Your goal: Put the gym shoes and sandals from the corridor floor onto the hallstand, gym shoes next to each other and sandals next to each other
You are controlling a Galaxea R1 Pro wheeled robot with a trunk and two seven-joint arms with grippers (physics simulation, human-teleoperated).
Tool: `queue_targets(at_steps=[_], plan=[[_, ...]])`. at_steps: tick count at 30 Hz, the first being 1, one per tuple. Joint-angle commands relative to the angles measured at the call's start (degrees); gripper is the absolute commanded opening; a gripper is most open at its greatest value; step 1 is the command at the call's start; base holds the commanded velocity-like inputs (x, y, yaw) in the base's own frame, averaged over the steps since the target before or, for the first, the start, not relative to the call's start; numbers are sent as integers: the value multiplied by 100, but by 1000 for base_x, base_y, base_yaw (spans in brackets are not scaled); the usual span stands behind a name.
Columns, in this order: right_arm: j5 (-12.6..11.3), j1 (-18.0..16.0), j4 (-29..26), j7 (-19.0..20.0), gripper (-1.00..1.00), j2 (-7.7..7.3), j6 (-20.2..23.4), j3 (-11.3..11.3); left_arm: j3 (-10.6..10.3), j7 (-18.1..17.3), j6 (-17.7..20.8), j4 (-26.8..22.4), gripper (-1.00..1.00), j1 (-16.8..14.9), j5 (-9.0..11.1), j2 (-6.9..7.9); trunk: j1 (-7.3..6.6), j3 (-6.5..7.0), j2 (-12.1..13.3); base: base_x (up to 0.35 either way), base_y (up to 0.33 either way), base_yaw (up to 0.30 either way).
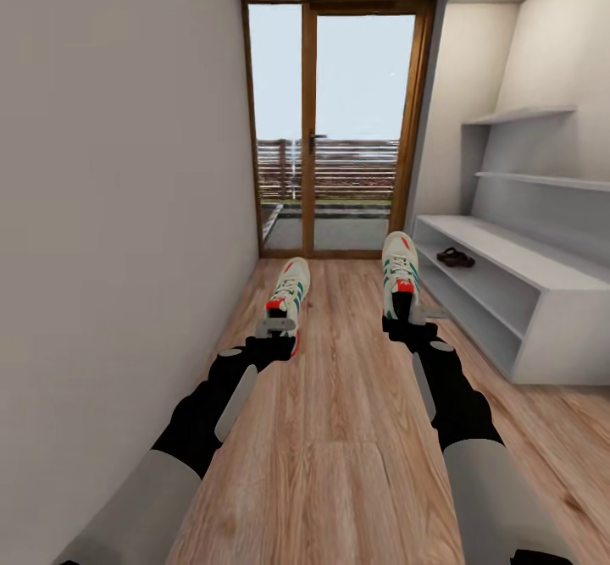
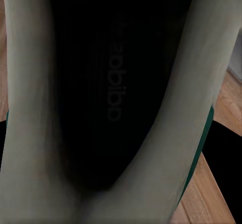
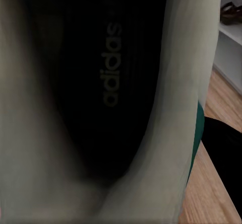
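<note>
Left hand [image 1: 277, 329] grips one shoe [image 1: 288, 294], right hand [image 1: 405, 318] the other [image 1: 400, 273], both above the floor [image 1: 339, 429]; sandals [image 1: 456, 257] sit in the rack [image 1: 542, 328].

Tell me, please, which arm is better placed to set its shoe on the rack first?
Right, probably: the right gripper holds its shoe beside the rack, which stands on that side.

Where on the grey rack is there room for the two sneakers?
The rack's flat top looks bare from end to end. The upper cubby holds a brown sandal near the door end; the stretch nearer the robot looks free. The lower cubby also looks free. Each tool, left and right, holds a sneaker.
</note>
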Motion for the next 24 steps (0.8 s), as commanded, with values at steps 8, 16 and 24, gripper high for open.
queue_targets(at_steps=[8,16,24], plan=[[58,-4,-12,10,-100,6,35,-11,-12,51,22,-8,-100,-4,61,2,2,-6,-3,345,0,0],[58,-4,-13,10,-100,6,33,-15,-12,51,22,-9,-100,-4,61,2,2,-6,-3,345,0,0],[58,-4,-15,10,-100,6,35,-18,-12,51,22,-9,-100,-4,59,2,2,-6,-3,345,0,0]])
